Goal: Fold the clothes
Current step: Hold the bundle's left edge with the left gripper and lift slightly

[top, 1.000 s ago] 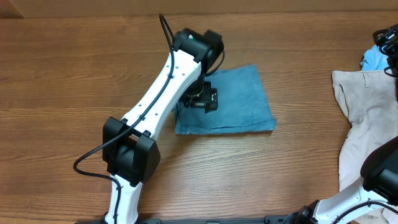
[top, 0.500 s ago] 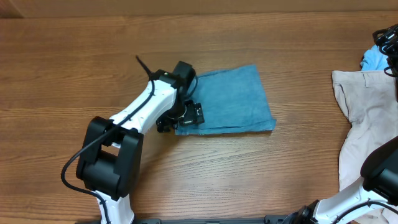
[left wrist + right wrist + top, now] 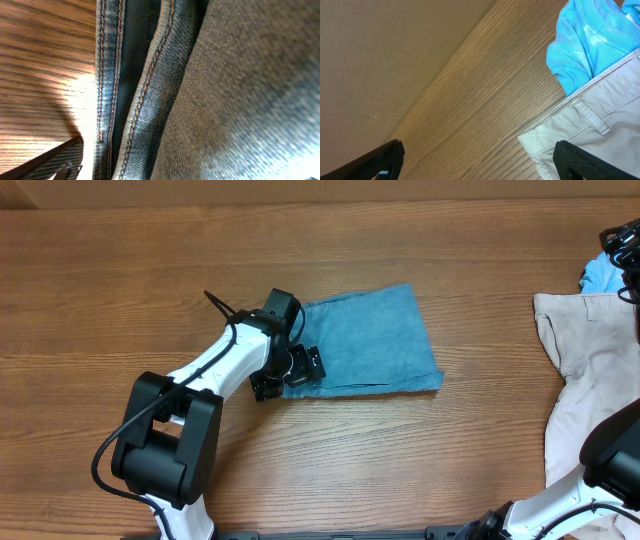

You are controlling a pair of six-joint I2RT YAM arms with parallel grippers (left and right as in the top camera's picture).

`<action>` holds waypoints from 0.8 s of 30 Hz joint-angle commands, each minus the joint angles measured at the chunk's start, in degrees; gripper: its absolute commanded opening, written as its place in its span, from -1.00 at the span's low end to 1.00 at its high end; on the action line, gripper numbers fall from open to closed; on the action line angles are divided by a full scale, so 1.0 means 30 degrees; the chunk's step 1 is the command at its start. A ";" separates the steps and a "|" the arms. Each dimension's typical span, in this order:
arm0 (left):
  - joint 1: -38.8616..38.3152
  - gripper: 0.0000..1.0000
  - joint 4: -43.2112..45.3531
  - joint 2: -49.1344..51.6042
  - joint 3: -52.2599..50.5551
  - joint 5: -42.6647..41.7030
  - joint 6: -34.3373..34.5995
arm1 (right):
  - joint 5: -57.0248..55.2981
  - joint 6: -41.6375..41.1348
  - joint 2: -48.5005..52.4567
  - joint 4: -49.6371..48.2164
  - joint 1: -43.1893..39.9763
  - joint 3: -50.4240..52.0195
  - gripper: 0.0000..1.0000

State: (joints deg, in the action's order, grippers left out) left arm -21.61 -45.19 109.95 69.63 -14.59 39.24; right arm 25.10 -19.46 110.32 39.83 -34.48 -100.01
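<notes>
Wooden counter (image 3: 100,280) carries folded jeans (image 3: 370,340) centrally, trousers (image 3: 590,370) at right; left fingers (image 3: 312,366) spread wide, empty, at jeans' left edge; right fingers (image 3: 380,160) likewise.

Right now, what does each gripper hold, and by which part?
Nothing is held. The left gripper is open at the jeans' edge; the right gripper is open near the cream trousers.

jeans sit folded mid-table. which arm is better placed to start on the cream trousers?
Right, probably. The cream trousers lie on the right side, and the open right pincer hovers near their waistband. The left pincer, also open, sits at the left edge of the jeans, far across.
</notes>
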 commanded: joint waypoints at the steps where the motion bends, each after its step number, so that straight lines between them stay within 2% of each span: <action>1: 0.0087 1.00 -0.0138 -0.1319 0.0102 0.0226 -0.0240 | 0.0000 0.0051 0.0000 -0.0095 -0.0029 -0.0029 1.00; 5: 0.0087 1.00 0.0080 -0.2244 0.0102 -0.0029 -0.0736 | 0.0000 0.0051 0.0000 -0.0095 -0.0029 -0.0029 1.00; 14: 0.0036 1.00 0.0073 -0.1807 -0.0095 0.0860 -0.0510 | 0.0000 0.0058 0.0000 -0.0095 -0.0029 -0.0029 1.00; 24: -0.0328 1.00 0.0474 0.1989 -0.0175 0.0809 -0.0146 | 0.0000 0.0058 0.0000 -0.0095 -0.0029 -0.0029 1.00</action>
State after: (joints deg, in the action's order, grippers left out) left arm -21.78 -43.62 110.63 70.26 -12.75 38.65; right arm 25.08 -19.46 110.32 39.88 -34.48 -100.01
